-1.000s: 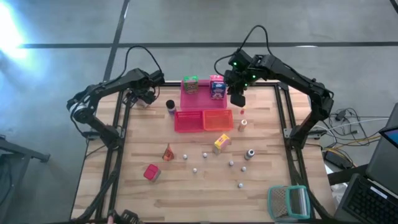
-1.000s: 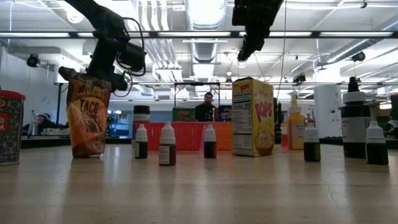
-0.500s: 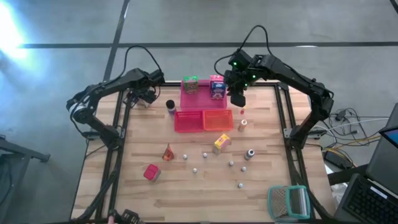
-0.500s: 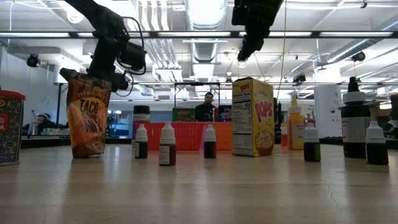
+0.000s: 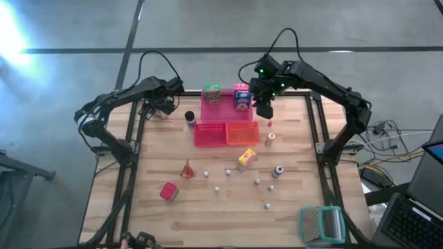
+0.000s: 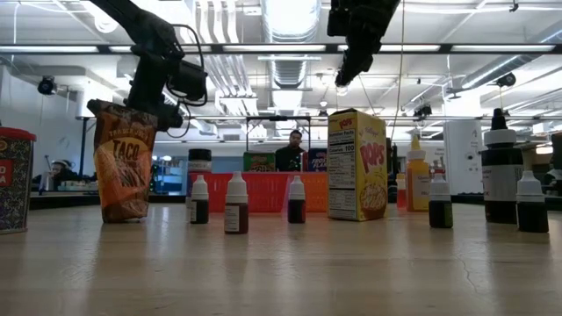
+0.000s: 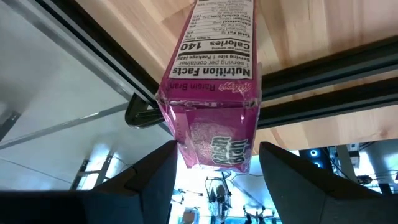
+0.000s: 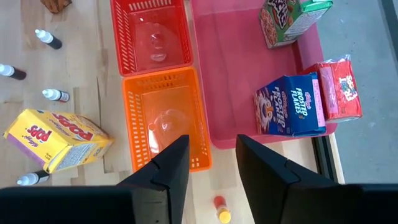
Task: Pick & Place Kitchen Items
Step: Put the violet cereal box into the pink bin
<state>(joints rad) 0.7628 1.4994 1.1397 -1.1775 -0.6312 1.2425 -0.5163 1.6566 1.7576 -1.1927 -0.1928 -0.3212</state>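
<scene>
My left gripper (image 5: 162, 108) is at the table's far left edge, shut on a pink cereal carton (image 7: 214, 106). My right gripper (image 8: 210, 149) hangs part open just right of the pink tray (image 8: 230, 74), with nothing between its fingers. A green carton (image 8: 292, 18), a blue carton (image 8: 289, 112) and a red carton (image 8: 339, 90) lie in the tray. Beside the tray stand a red basket (image 8: 152, 34) and an orange basket (image 8: 165, 118). A yellow carton (image 5: 246, 159), an orange taco bag (image 6: 123, 167) and small bottles (image 6: 235, 206) stand on the table. My left gripper pinches the pink carton between its two fingers (image 7: 155, 180), on the two side walls at the carton's flap end (image 7: 186, 140). The carton points straight away from the fingers, along them, toward the table's edge rails. Its other end lies outside the picture.
A teal-framed mesh thing (image 5: 320, 225) lies at the near right corner. A red tin (image 5: 168, 191) sits near left and a dark jar (image 5: 189, 117) stands left of the red basket. The small bottles are scattered over the table's middle. A person (image 6: 294, 149) is in the room behind.
</scene>
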